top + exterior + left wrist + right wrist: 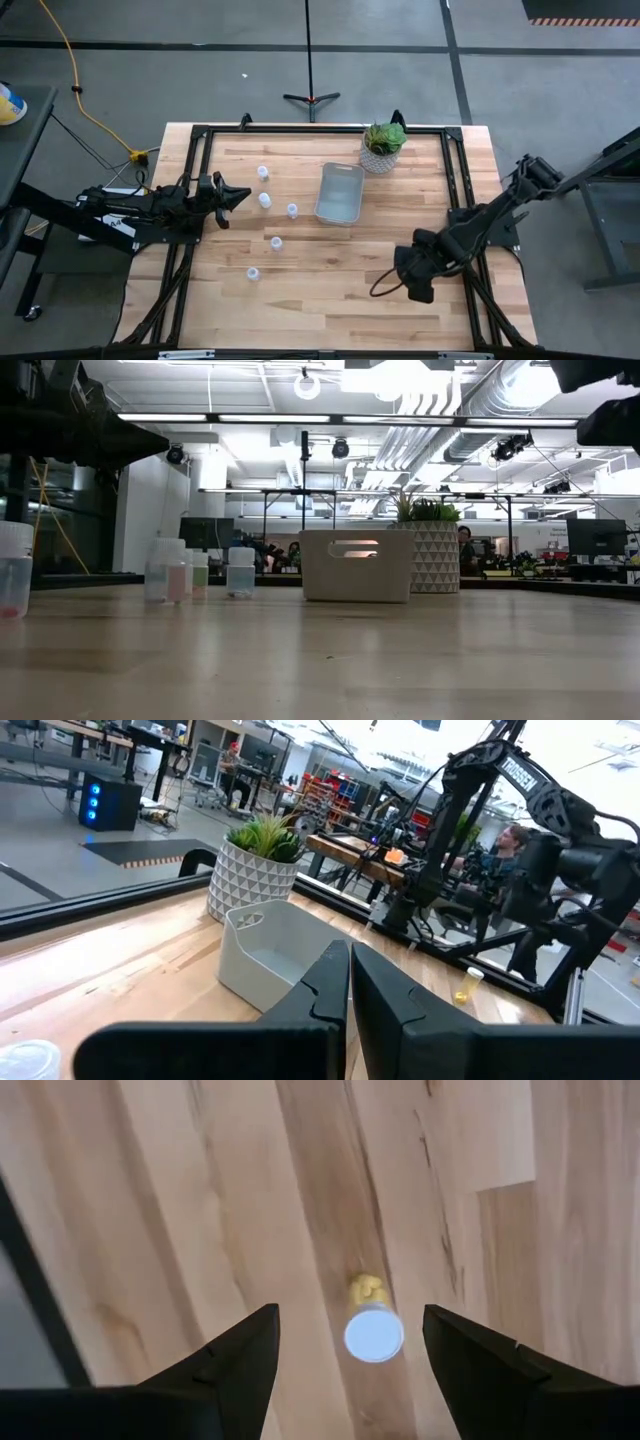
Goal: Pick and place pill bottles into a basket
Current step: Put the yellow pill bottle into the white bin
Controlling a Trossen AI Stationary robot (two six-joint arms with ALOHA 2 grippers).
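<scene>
Wooden table [330,290]: right gripper [350,1342] spread wide above pill bottle [374,1334]; centre, descend straight, then close.

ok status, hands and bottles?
Right hand open, above a pill bottle. Left hand shut, near table's left edge. Basket empty. Nothing blocking.

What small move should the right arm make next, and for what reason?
Probably lower the right gripper straight down, fingers kept open. The small white-capped pill bottle stands on the wooden table directly below, centred between the two dark open fingers, not yet grasped. The left gripper waits, shut, at the left edge.
</scene>
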